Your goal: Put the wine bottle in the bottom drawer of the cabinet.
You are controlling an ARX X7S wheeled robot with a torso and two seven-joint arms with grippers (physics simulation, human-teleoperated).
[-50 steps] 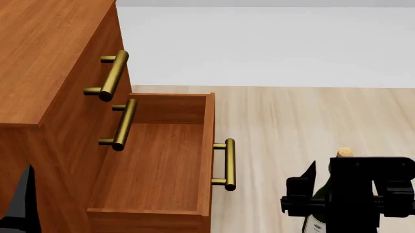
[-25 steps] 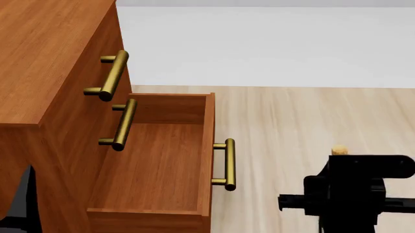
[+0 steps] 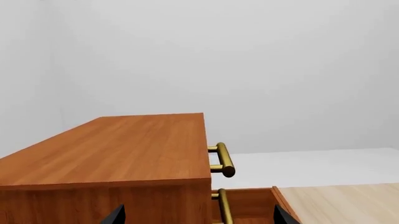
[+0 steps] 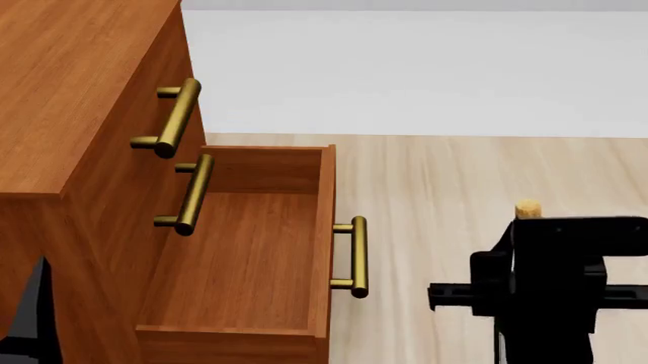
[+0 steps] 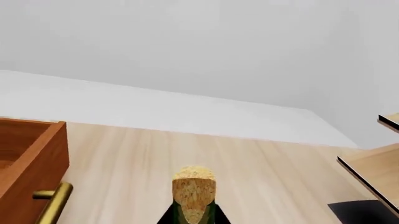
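Right jaws: I read them as closed on the tall dark green glass wine bottle point(image 5: 194, 212); my right gripper point(image 4: 552, 292) hides the contact itself in the head view, so this is a judgement from the tan cork rising straight above the black gripper body.

Bottle: upright, held off to the right of the cabinet, over the pale plank floor point(image 4: 456, 189). Only the cork tip shows from the head; in the right wrist view I see cork and a sliver of green neck. The label is out of sight.

Left jaws: two dark tips at the edge of the left wrist view, set wide apart with nothing between them, so my left gripper point(image 3: 196, 215) is empty and spread.

Drawer: the lowest reddish-brown wooden box drawer point(image 4: 243, 258) is pulled well out, its inside bare, its brass bar handle point(image 4: 357, 256) facing the bottle side.

Cabinet: the reddish-brown wooden three-drawer chest point(image 4: 71, 98) stands at the left; the two drawer fronts above are flush and closed.

Done: drawer open, bottle in hand and lifted.

Left: carry the bottle leftward across the gap, clear the handle and front wall, lower it into the drawer, let go. Closing the drawer is not asked for.

Risk: I judge the bottle is tall for the drawer's depth; it may need to go in tilted or lying down.

Unclear: how high the bottle's base rides.
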